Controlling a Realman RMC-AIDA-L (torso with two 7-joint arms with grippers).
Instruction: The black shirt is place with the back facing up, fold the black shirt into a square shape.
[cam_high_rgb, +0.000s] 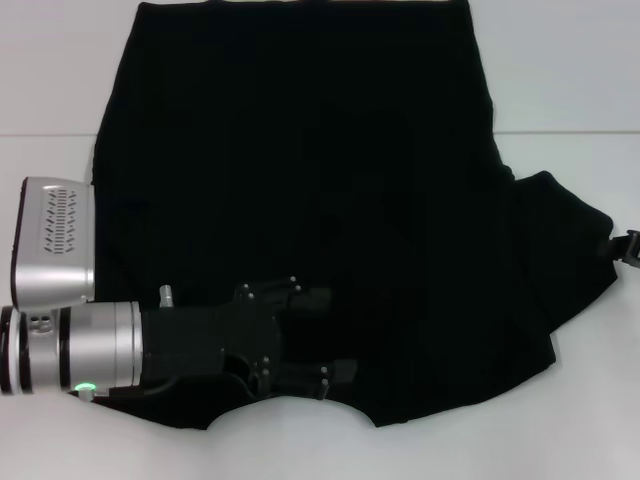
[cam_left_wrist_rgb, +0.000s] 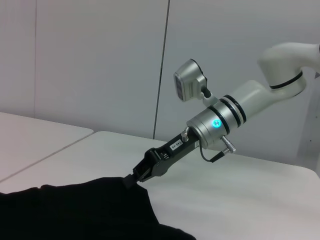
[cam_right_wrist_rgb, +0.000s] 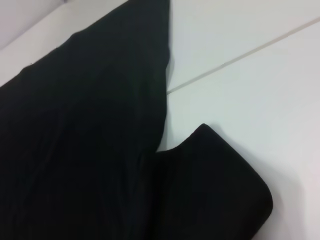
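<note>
Shirt (cam_high_rgb: 300, 200) top cropped; right pincer (cam_left_wrist_rgb: 131, 181) grips sleeve

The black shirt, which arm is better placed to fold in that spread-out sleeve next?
Probably the right. The right gripper sits at the black shirt sleeve edge, while the left gripper lies over the shirt near the collar.

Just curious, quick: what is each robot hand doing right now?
Left gripper: over the shirt near its collar, fingers apart, holding nothing.
Right gripper: shut on the sleeve edge.
</note>
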